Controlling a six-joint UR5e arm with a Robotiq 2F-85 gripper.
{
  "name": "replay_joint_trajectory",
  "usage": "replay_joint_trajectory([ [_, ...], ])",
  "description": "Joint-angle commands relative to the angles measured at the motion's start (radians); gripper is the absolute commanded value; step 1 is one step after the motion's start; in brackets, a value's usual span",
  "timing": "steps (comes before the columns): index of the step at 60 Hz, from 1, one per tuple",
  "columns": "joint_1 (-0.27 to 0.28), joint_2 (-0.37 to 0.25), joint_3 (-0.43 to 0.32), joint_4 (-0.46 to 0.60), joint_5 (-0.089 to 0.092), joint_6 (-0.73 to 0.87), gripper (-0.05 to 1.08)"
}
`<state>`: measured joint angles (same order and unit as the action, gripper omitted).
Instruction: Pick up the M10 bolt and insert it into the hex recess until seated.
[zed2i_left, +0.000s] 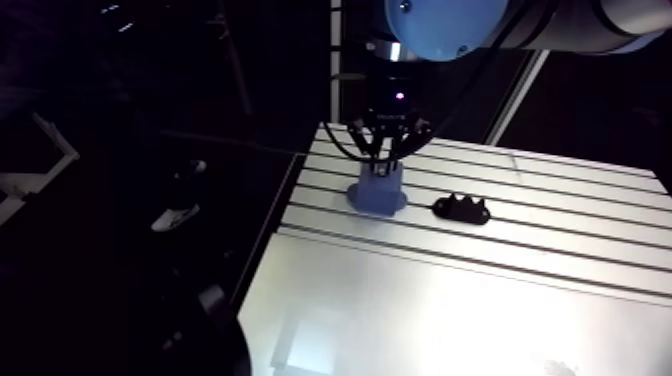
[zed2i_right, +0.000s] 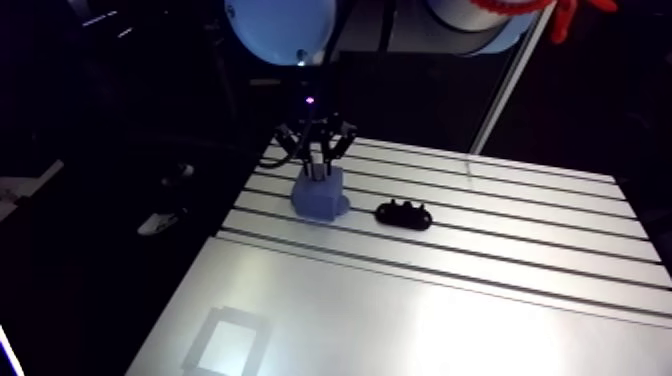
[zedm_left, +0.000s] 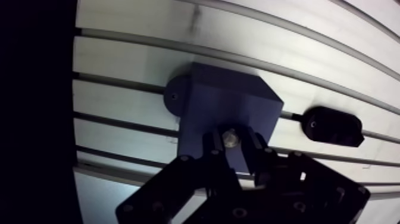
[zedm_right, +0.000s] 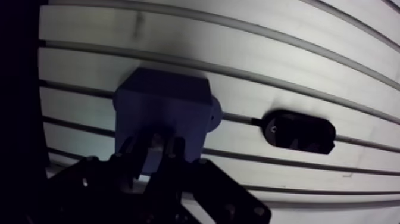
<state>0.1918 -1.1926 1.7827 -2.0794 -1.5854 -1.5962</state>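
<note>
In the arm view, the black two-finger gripper (zed2i_left: 386, 158) hangs right over the blue plastic block (zed2i_left: 378, 196). In the wrist view, its fingers (zedm_left: 212, 149) pinch the small grey metal bolt (zedm_left: 229, 137) between them, over the block's top. Best, I think: keep it straight and push down slowly.

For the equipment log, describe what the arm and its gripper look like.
The arm is a pale grey tube with a rounded light-blue joint cap. The gripper is black, with two linked fingers studded with round pivot pins, and a small purple light glows on its body.
</note>
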Motion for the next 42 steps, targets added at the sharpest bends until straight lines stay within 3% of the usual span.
replay_joint_trajectory([
  [1,0.0,0.0,0.001,0.0,0.0,0.0,0.65],
  [42,0.0,0.0,0.004,0.0,0.002,0.0,0.65],
])
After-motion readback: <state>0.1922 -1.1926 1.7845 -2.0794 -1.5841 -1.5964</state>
